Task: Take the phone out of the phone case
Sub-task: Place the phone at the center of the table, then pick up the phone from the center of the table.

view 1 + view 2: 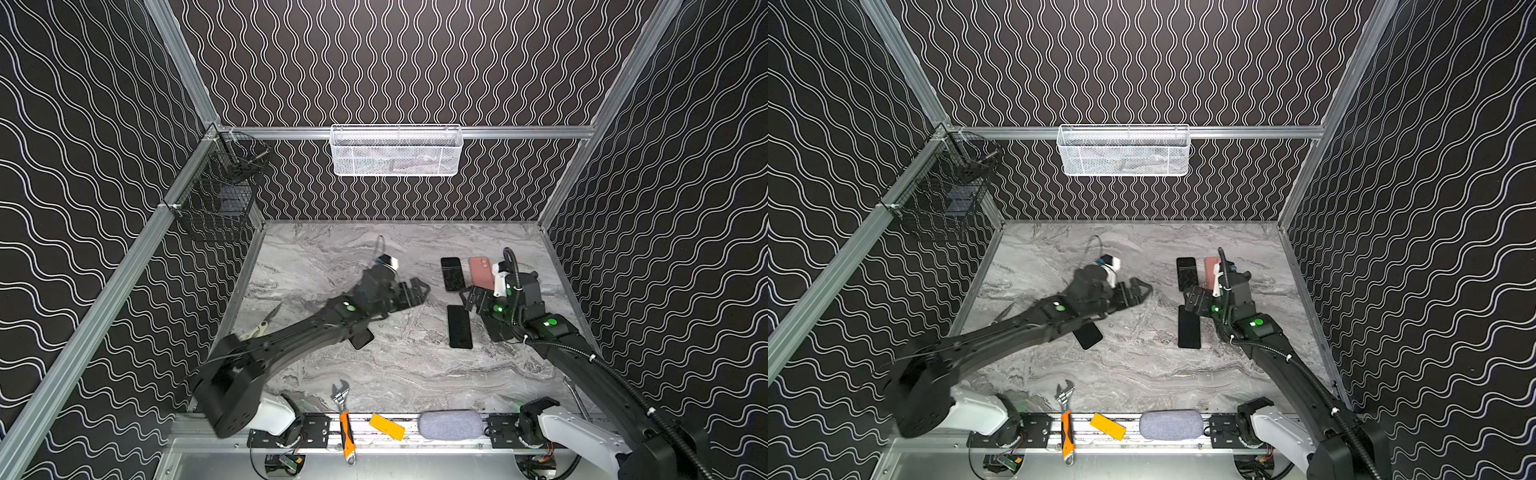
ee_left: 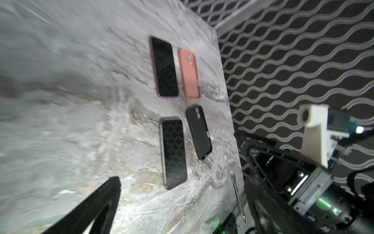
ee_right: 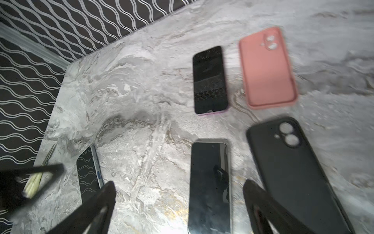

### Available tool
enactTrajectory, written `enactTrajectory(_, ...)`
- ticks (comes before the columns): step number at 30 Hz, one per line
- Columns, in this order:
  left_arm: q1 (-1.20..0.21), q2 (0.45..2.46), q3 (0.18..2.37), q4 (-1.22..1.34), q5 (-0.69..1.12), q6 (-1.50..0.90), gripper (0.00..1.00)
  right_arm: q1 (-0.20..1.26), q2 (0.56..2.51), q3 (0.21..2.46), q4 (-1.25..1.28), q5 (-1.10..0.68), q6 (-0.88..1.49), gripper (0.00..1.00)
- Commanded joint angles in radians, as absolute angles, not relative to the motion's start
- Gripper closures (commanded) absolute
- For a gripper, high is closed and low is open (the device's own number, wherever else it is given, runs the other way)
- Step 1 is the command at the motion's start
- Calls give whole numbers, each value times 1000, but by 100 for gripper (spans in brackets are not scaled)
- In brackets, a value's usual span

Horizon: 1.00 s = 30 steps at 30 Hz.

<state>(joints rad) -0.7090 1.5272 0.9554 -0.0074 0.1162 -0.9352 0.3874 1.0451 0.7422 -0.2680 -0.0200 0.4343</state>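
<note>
Here, marble tabletop, wavy-patterned walls; left tool and right tool both released.

Motion blur smears both wrist views, heaviest on the marble tabletop ahead of the left gripper and on the black case beside the right gripper, while both top views are sharper, lit from above, with a soft shadow under the left arm and wall-pattern reflections on a phone screen beyond the right gripper.

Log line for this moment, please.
left gripper: open, empty | right gripper: open, empty, near silver-edged black phone | pink phone case, black phone case: look empty
</note>
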Motion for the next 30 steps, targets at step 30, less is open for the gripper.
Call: enactTrajectory(30, 391, 1370, 950, -465, 538, -475, 1, 1086, 1987, 1401, -231, 167, 380, 1)
